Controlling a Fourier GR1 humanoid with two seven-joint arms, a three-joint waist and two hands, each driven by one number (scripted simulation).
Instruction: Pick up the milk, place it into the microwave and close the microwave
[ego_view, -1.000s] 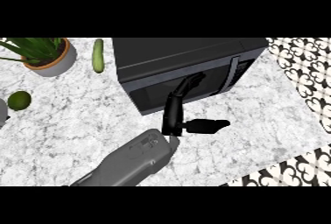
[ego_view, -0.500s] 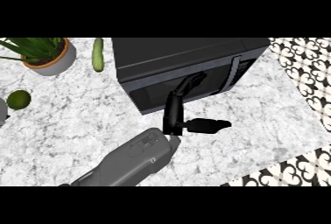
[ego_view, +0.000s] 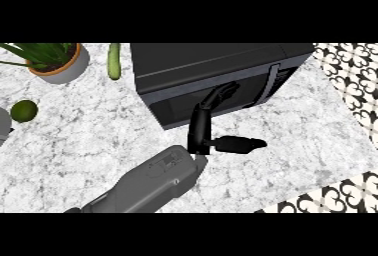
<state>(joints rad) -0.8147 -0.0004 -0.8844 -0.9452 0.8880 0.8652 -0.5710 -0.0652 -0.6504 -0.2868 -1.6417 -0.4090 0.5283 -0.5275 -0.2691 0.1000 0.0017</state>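
A black microwave (ego_view: 214, 65) stands at the back of the marble counter, and its door (ego_view: 173, 107) looks shut. My left hand (ego_view: 199, 127) reaches up from the lower left. Its bent fingers (ego_view: 220, 94) lie against the door front, left of the grey handle (ego_view: 275, 80). The thumb (ego_view: 240, 144) sticks out to the right over the counter. The hand holds nothing. No milk shows anywhere in the head view. My right hand is out of the picture.
A potted plant (ego_view: 55, 62) and a cucumber (ego_view: 114, 61) sit at the back left. A round green fruit (ego_view: 23, 110) lies near the left edge. The counter ends at the right over patterned floor (ego_view: 354, 75).
Almost nothing differs. The hand stays against the microwave door and the thumb has dipped very slightly.
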